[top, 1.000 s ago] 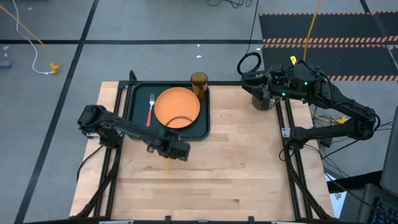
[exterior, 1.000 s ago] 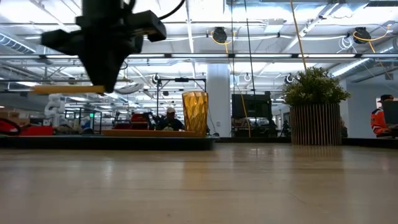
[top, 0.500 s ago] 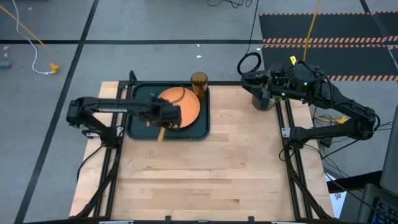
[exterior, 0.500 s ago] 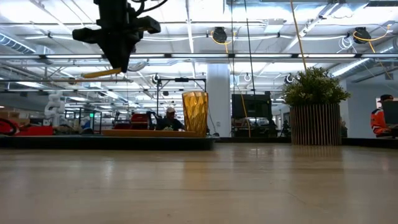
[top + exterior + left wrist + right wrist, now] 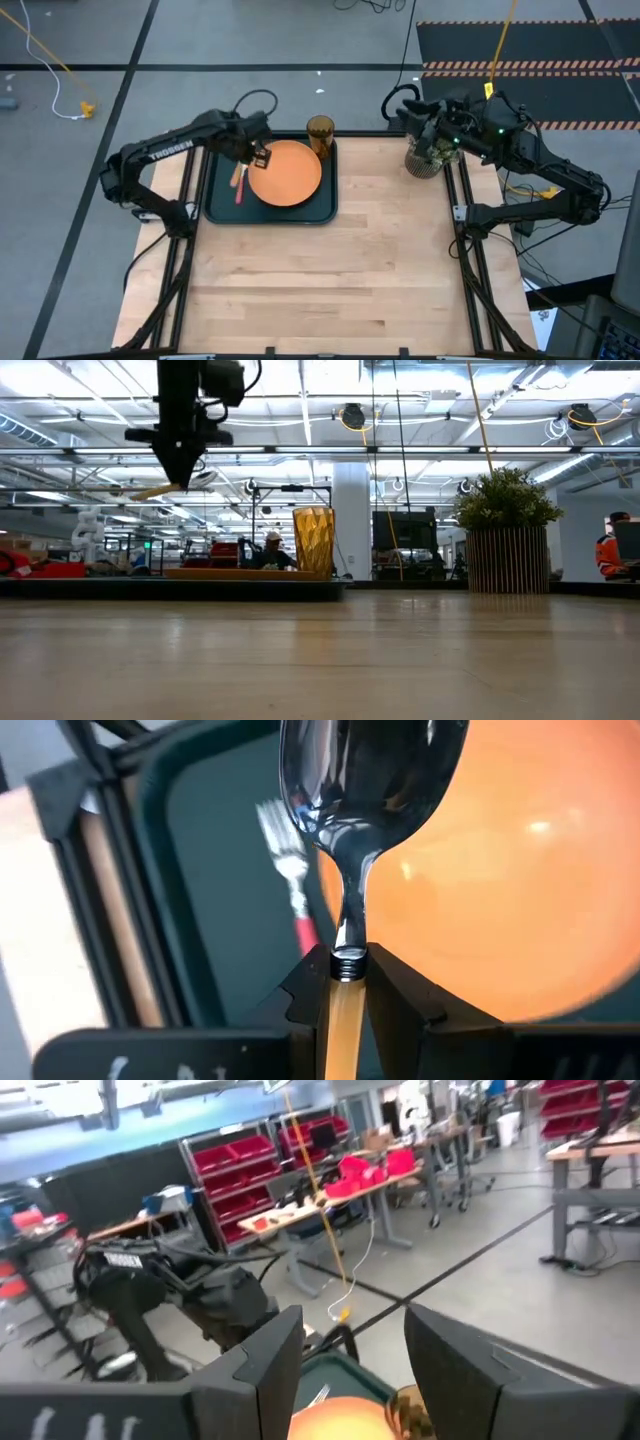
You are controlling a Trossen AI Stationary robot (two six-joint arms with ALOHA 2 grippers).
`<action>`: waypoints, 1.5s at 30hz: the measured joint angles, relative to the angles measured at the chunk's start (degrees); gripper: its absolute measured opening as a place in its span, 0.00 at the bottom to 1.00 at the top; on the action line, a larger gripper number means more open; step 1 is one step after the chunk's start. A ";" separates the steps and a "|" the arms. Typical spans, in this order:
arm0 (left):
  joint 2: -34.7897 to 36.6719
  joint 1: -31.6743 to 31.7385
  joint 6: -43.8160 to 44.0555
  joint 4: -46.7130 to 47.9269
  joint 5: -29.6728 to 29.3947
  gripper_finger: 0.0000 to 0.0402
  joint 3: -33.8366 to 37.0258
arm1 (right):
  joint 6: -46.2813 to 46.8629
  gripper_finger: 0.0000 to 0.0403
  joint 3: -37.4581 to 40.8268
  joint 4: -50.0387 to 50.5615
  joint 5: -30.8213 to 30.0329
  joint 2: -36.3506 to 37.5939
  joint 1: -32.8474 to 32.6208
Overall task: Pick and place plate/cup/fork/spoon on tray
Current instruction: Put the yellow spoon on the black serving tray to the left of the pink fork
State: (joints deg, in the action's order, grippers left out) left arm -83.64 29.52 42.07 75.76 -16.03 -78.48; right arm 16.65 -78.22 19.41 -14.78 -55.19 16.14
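My left gripper [image 5: 258, 155] is above the left part of the dark tray [image 5: 218, 205], shut on the spoon [image 5: 365, 780]. The spoon's silver bowl sticks out past the fingertips, and its orange handle [image 5: 150, 491] shows in the low view. The orange plate [image 5: 288, 173] and the red-handled fork [image 5: 292, 885] lie in the tray. The amber cup [image 5: 320, 132] stands in the tray's far right corner. My right gripper [image 5: 350, 1370] is open and empty, high above the table's far right corner. My left gripper pinches the spoon's orange handle [image 5: 345, 1010] between its two fingers, just behind the metal neck [image 5: 348, 935]. The fingers slant down from above. The spoon is lifted clear of the tray. Its bowl hangs over the plate's left edge, and the handle's free end tilts slightly down.
A potted green plant [image 5: 425, 160] stands at the table's far right edge under my right arm. Bare wood [image 5: 340, 280] fills the near half of the table. Black frame rails [image 5: 190, 190] run beside the tray's left side.
My left gripper has carried the spoon from over the middle of the table toward the far edge. It has turned as it went and now stands above the tray's left part, by the fork. The spoon has stayed lifted clear. My right gripper has shifted slightly.
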 joint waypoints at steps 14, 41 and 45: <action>-0.02 16.08 -10.36 -9.48 3.06 0.14 13.20 | -0.22 0.42 0.00 -1.63 -3.46 -0.01 0.00; -0.02 20.42 -6.11 -28.27 7.58 0.14 33.23 | 6.68 0.42 0.00 -3.81 -3.22 -0.01 0.00; -0.02 21.18 -3.94 -29.86 8.31 0.14 35.85 | 6.68 0.42 0.00 -4.33 -3.20 -0.01 0.00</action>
State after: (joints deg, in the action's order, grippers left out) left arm -83.66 50.71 38.13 45.90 -7.72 -42.63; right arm 23.33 -78.22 15.09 -17.98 -55.20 16.14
